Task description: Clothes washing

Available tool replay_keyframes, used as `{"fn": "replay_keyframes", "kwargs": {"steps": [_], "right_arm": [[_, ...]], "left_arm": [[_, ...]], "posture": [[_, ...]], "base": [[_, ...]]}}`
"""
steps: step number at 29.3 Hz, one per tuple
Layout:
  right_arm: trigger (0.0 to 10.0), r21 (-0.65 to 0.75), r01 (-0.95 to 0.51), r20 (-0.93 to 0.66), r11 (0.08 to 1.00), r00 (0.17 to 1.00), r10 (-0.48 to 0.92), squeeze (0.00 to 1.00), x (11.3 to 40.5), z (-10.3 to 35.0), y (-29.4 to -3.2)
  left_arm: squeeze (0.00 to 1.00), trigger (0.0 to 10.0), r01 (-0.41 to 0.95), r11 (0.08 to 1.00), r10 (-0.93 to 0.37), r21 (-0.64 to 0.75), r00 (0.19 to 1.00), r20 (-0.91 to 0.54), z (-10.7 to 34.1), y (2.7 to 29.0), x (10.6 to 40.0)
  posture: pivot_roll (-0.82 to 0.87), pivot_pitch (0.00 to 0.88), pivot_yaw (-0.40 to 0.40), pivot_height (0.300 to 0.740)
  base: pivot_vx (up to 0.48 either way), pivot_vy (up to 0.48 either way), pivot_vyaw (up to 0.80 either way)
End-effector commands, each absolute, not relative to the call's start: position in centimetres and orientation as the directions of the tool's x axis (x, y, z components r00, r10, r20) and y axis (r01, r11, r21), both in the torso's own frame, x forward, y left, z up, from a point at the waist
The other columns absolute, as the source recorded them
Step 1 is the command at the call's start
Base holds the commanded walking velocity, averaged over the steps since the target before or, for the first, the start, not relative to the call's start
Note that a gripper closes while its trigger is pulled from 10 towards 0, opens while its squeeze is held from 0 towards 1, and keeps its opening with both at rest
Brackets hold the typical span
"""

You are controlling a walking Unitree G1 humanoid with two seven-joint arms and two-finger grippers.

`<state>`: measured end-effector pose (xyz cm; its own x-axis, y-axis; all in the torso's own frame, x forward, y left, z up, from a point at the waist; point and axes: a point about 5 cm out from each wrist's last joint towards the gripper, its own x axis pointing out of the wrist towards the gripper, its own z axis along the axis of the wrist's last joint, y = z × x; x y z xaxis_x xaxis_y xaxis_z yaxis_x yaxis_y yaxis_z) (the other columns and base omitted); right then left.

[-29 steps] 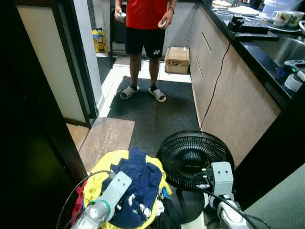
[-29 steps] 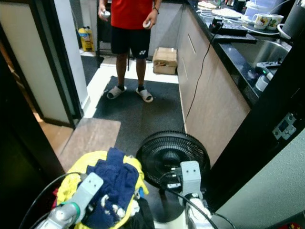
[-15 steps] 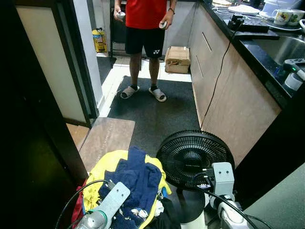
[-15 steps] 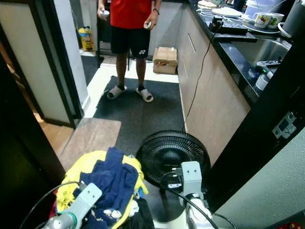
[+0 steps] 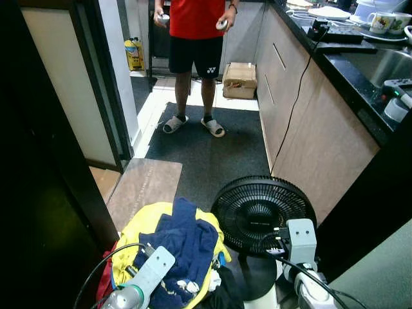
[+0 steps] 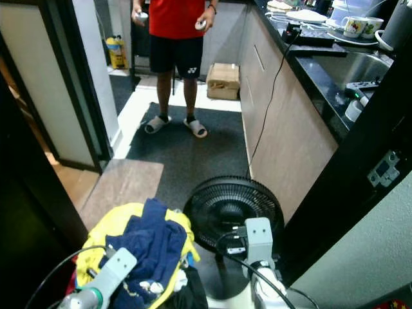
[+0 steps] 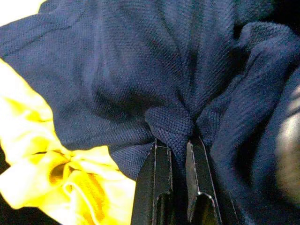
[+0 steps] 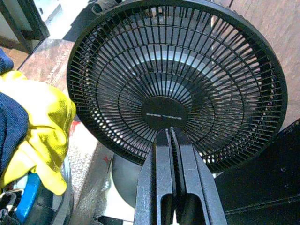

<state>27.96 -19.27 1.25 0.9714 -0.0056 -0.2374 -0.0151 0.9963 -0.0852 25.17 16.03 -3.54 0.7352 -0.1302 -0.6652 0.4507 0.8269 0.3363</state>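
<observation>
Comparing this moment with 1 second back, we see that our left arm has sunk lower over the laundry pile, its silver wrist now sitting at the near edge of the heap where it had stood higher across the blue cloth; over the last half second it has hardly shifted, and the camera has held steady. We read that as the reach ending and the grasp being made, the first step toward getting clothes to a washer. Starting at the left, the left gripper (image 7: 172, 140) has its 2 black fingers drawn close together with a fold of the navy garment (image 7: 140, 65) bunched up between their tips, so we judge it pinched on that cloth. The yellow garment (image 5: 138, 228) lies under and around the navy one, just beside the fingers, and a strip of red cloth (image 5: 105, 283) peeks out at the pile's left edge. Further right stands the black fan (image 5: 261, 209), close against the pile. The right gripper (image 8: 172, 154) points at the fan's grille with its fingers pressed together and nothing between them. Beyond, a person (image 5: 195, 38) stands on the dark mat (image 5: 212, 154), well apart from us, a small white object in each hand.
</observation>
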Motion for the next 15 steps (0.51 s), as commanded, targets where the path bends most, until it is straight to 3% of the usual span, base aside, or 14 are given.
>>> {"fn": "replay_keyframes", "kwargs": {"steps": [1, 2, 4, 6, 8, 9, 15], "right_arm": [[10.0, -0.074, 0.0, -0.243, 0.997, 0.97, -0.018, 0.0, 27.8, 1.1, -19.4], [10.0, -0.074, 0.0, -0.243, 0.997, 0.97, -0.018, 0.0, 27.8, 1.1, -19.4], [10.0, -0.066, -0.001, -0.204, 0.998, 0.979, -0.012, 0.0, 28.4, 1.9, -19.2], [10.0, -0.066, -0.001, -0.204, 0.998, 0.979, -0.012, 0.0, 28.4, 1.9, -19.2], [10.0, -0.047, -0.009, -0.121, 0.999, 0.993, 0.003, 0.0, 29.5, 3.7, -18.7], [10.0, -0.038, -0.016, -0.057, 0.999, 0.998, 0.014, 0.0, 30.4, 5.2, -18.2], [10.0, -0.04, -0.032, 0.077, 0.999, 0.996, 0.035, 0.0, 31.9, 8.5, -17.4]], "left_arm": [[0.0, 0.0, 0.427, 0.841, -0.112, 0.333, 0.739, -0.664, -3.6, 16.9, 24.9], [0.0, 0.0, 0.427, 0.841, -0.112, 0.333, 0.739, -0.664, -3.6, 16.9, 24.9], [0.0, 0.0, 0.344, 0.879, -0.113, 0.331, 0.823, -0.557, -1.2, 16.9, 26.8], [0.0, 0.0, 0.344, 0.879, -0.113, 0.331, 0.823, -0.557, -1.2, 16.9, 26.8], [0.0, 0.0, 0.181, 0.939, -0.076, 0.294, 0.94, -0.334, 4.2, 16.5, 30.2], [0.0, 10.0, 0.101, 0.962, -0.056, 0.253, 0.982, -0.182, 7.9, 16.2, 31.8], [0.0, 10.0, 0.024, 0.982, -0.037, 0.186, 0.997, 0.069, 14.4, 15.5, 33.5]], "posture": [[0.06, 0.028, 0.024, 0.74], [0.06, 0.028, 0.024, 0.74], [0.07, 0.028, 0.023, 0.74], [0.07, 0.028, 0.023, 0.74], [0.08, 0.028, 0.019, 0.74], [0.08, 0.028, 0.017, 0.74], [0.08, 0.027, 0.016, 0.74]], "base": [[0.0, 0.0, 0.0], [0.0, 0.0, 0.0], [0.0, 0.0, 0.0], [0.0, 0.0, 0.0], [0.0, 0.0, 0.0], [0.0, 0.0, 0.0], [0.0, 0.0, 0.0]]}}
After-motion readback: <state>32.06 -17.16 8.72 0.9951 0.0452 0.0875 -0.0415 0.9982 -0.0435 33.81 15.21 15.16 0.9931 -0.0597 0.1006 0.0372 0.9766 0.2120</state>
